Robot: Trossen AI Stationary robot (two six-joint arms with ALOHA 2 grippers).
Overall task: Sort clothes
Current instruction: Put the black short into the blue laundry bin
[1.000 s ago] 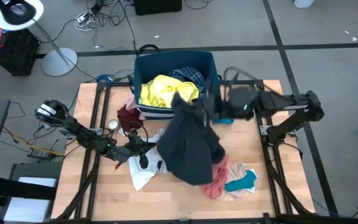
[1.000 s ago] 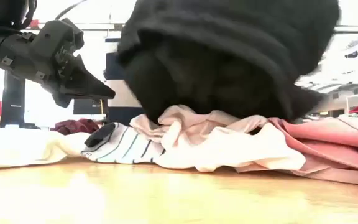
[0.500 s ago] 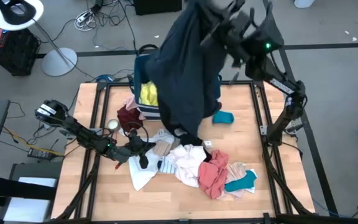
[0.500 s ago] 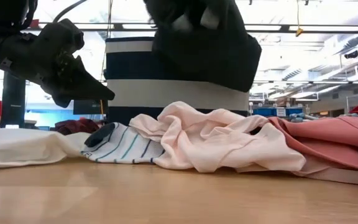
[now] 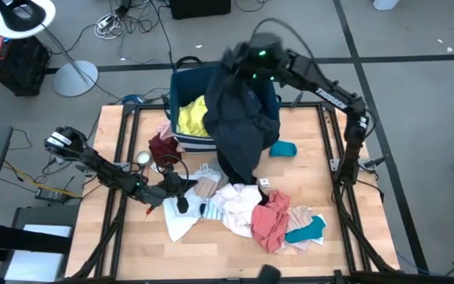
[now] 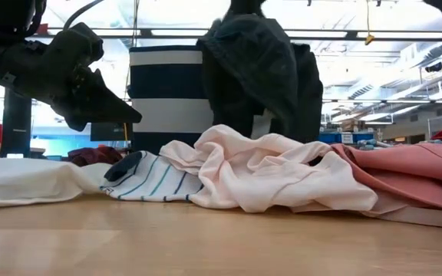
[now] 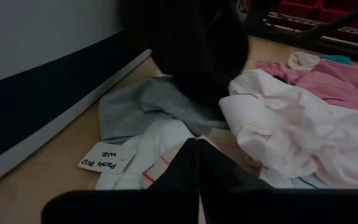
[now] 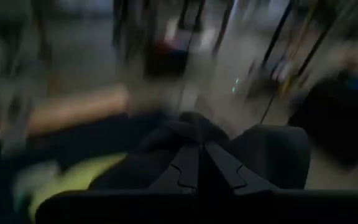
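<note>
Garment (image 5: pixel 239 118) hangs over bin (image 5: pixel 186 83); clothes pile (image 5: pixel 247 209) in front.

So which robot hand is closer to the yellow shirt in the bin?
The right hand, up over the bin beside the soft yellow shirt. The left hand hovers low over the table, in front of the bin.

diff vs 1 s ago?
The right gripper, shut on the large dark grey garment, carried it from over the table pile to the navy striped bin, where it now drapes. The left gripper and the pink and white clothes stayed put.
</note>
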